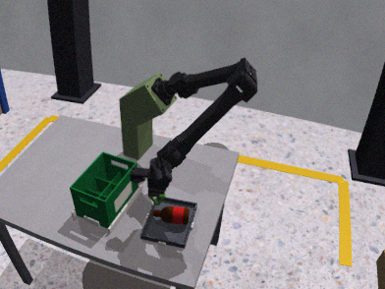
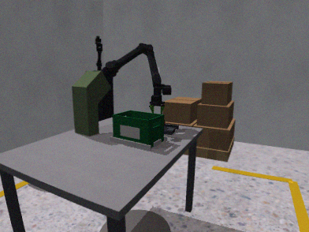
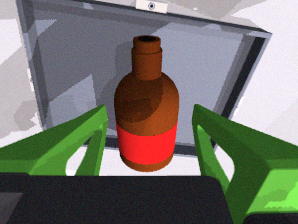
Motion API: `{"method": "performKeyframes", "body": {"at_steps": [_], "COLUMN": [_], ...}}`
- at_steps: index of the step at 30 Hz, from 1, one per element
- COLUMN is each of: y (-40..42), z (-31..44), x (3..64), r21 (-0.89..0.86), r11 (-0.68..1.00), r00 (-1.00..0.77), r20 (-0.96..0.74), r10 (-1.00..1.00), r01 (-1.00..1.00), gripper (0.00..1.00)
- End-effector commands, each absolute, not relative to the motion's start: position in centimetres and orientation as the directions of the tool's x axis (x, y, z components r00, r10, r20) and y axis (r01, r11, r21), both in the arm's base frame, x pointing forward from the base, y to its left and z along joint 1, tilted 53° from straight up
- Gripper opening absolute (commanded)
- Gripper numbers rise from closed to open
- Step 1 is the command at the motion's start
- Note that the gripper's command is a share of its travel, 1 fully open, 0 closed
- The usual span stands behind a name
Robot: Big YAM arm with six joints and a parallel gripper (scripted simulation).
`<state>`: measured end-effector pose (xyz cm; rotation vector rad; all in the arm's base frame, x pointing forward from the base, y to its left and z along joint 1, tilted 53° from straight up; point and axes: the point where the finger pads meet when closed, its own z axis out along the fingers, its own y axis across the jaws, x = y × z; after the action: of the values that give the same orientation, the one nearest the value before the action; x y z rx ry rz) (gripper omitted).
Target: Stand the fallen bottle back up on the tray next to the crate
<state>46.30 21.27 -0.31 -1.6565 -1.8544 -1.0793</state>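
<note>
A brown bottle [image 3: 146,117] with a red label band and open neck lies on its side in the dark tray [image 3: 250,75], just below the empty, half-open gripper [image 3: 150,145].

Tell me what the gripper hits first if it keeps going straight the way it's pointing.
Most likely the fallen bottle: its red-labelled body lies centred ahead of the open gripper, between the fingers, on the tray. Remaining depth is hard to judge.

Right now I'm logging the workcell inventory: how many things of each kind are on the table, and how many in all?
Bottle, lying on its side: 1
Tray: 1
Crate: 1
Total: 3
</note>
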Motion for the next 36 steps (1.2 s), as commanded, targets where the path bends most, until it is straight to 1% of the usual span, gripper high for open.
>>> {"method": "performKeyframes", "body": {"at_steps": [1,16,18,19,21,25,36], "y": [22.3,25.8,25.8,25.0,26.1,26.3,25.9], "z": [-0.5,-3.4,-3.4,-2.2,-3.7,-4.0,-3.2], "x": [46.8,47.3,47.3,48.1,47.4,47.1,47.7], "r21": [0.262,0.258,0.258,0.280,0.257,0.252,0.269], "r11": [-0.023,-0.023,-0.023,-0.044,-0.023,-0.022,-0.032], "r00": [-0.190,-0.187,-0.187,-0.191,-0.186,-0.182,-0.190], "r20": [0.755,0.756,0.756,0.756,0.756,0.757,0.756], "r10": [0.627,0.627,0.627,0.625,0.627,0.628,0.626], "r01": [0.965,0.966,0.966,0.959,0.966,0.967,0.963], "gripper": [0.61,0.61,0.61,0.61,0.61,0.61,0.61]}}
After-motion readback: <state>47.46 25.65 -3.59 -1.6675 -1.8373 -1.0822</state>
